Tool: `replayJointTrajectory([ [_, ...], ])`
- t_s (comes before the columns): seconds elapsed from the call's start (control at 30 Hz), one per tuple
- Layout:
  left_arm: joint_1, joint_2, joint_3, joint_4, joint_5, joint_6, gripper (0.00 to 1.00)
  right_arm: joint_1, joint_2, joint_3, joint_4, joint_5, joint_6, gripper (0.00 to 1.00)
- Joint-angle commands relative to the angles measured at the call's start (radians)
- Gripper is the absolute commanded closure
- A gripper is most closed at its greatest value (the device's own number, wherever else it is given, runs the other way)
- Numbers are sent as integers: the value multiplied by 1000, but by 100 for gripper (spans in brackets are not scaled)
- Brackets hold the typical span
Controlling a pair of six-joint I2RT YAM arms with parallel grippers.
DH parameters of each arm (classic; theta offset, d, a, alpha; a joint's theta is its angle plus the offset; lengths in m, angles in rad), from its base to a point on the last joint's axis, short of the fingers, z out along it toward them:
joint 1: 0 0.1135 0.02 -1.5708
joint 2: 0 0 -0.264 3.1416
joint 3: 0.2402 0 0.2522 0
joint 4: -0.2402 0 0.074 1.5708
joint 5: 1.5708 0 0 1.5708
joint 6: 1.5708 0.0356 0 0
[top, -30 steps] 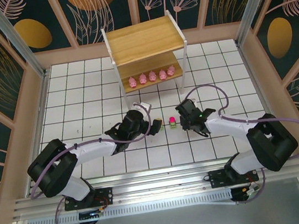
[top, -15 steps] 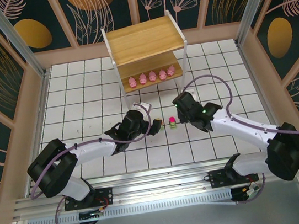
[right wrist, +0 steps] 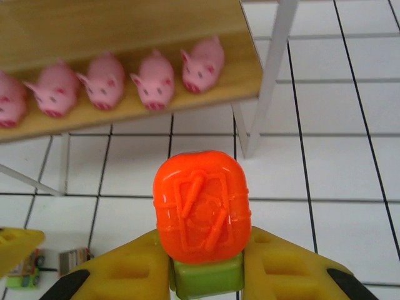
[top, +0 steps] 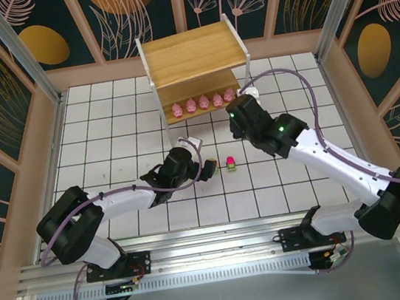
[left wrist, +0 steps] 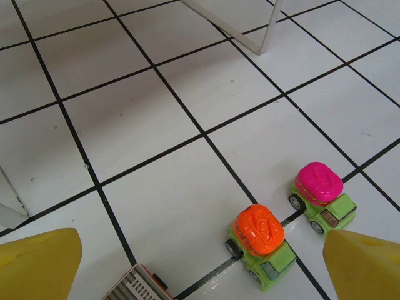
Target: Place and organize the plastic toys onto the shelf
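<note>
My right pincer point(right wrist: 203, 275) is clamped on a green car with an orange top point(right wrist: 202, 215), just in front of the shelf point(right wrist: 125, 25), whose lower board carries five pink pigs point(right wrist: 153, 81) in a row. My left pincer point(left wrist: 200, 272) gapes wide and empty over the surface point(left wrist: 156, 125), near two more cars point(left wrist: 259, 234).

The shelf point(top: 194, 55), two light wooden boards on a white frame, stands at the table's point(top: 108, 133) 12 o'clock, with five pink pigs point(top: 202, 103) in a row on its lower board. At its 6 o'clock stands a pink-topped green car point(top: 231, 163), with an orange-topped car point(left wrist: 259, 236) just beside at its 8 o'clock. A second orange-topped car point(right wrist: 202, 212) sits upright, pinched in the right gripper point(right wrist: 203, 275).
</note>
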Motion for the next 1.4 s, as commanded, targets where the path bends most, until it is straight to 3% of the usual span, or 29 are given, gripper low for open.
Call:
replayJointTrajectory([
  [0.0, -3, -20, 10, -1, -23, -4, 1, 6, 50, 120, -57, 43, -64, 82],
  [0.53, -3, -42, 9, -17, -52, -8, 1, -13, 342, 641, -136, 60, -227, 81],
  [0.87, 2, -79, -7, -15, -66, -6, 1, -110, 521, 894, -191, 7, -294, 81],
  [1.37, 9, -81, -10, -15, -63, -8, 1, -253, 569, 912, -179, -94, -319, 81],
])
